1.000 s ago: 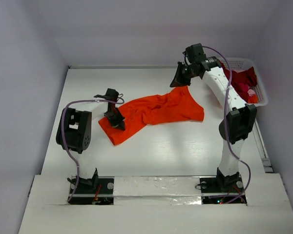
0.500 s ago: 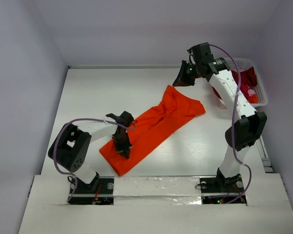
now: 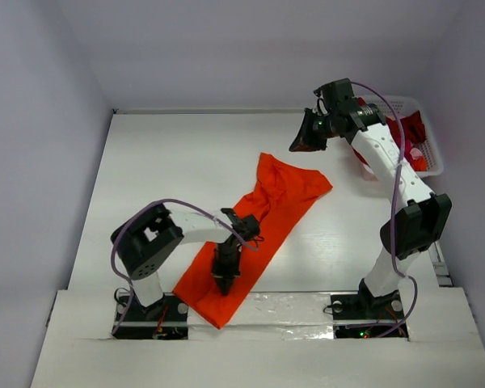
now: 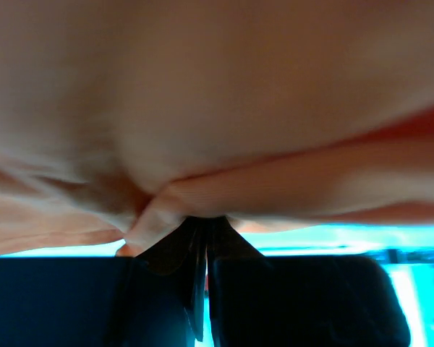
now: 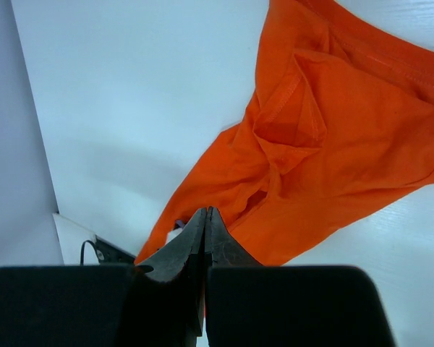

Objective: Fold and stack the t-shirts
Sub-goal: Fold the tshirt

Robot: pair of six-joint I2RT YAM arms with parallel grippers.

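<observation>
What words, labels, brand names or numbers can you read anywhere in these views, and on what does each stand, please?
None: no text can be read on the orange t-shirt, the white basket or the table.

White table (image 3: 162,162) enclosed by plain pale walls (image 3: 226,48).

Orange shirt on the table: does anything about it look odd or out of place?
The orange t-shirt lies bunched in a diagonal strip, not flat, and its near end spills past the front edge of the table, just beyond the shut left gripper pinching it.
</observation>
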